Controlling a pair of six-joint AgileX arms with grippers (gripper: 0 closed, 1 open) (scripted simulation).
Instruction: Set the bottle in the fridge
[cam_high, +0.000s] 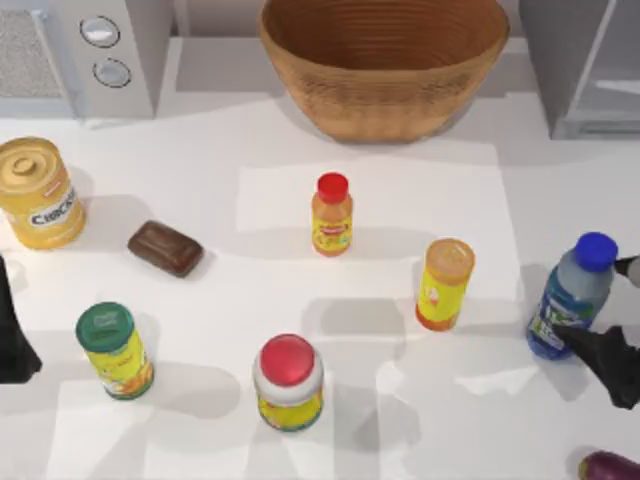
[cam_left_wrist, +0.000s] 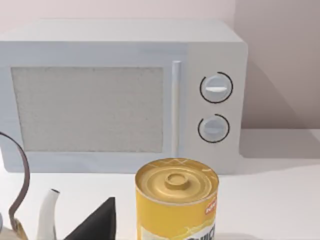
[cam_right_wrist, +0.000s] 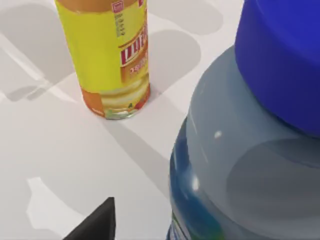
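The white table (cam_high: 250, 290) is carrying a microwave (cam_high: 85, 55), basket (cam_high: 385, 60), fridge (cam_high: 590, 65) far; the bottle (cam_high: 572, 297) is standing right, cans (cam_high: 38, 192) left.

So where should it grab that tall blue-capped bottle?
Probably around the bottle's straight middle, below the narrowing shoulder and blue cap, coming in level from the table's right edge. It stands upright, and the right gripper is already beside it there.

Microwave (cam_high: 90, 50), wicker basket (cam_high: 385, 65), chocolate bar (cam_high: 166, 248), red-capped jar (cam_high: 288, 383)
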